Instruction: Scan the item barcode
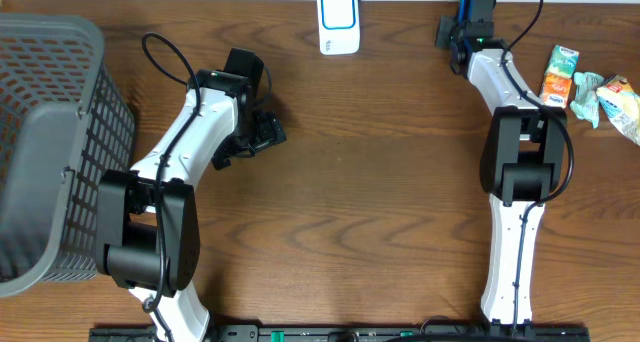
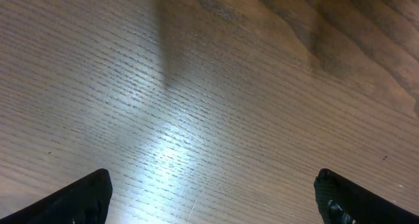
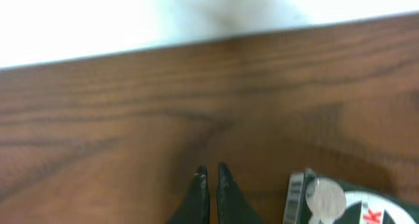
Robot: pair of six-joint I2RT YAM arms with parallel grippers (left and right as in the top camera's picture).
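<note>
A white scanner with a blue frame (image 1: 338, 20) stands at the table's far edge. The items lie at the far right: an orange and green juice carton (image 1: 560, 75) and a crinkled packet (image 1: 612, 104). In the right wrist view the carton's green top with a barcode strip (image 3: 327, 199) shows at the lower right. Beside it, apart from it, my right gripper (image 3: 211, 175) is shut on nothing, near the far edge (image 1: 460, 44). My left gripper (image 1: 255, 137) hangs wide open over bare wood (image 2: 219, 204), with nothing between its fingers (image 2: 78, 198).
A grey wire basket (image 1: 50, 142) fills the left edge of the table. A white wall runs behind the far table edge (image 3: 131, 21). Both arms' bases sit at the near edge.
</note>
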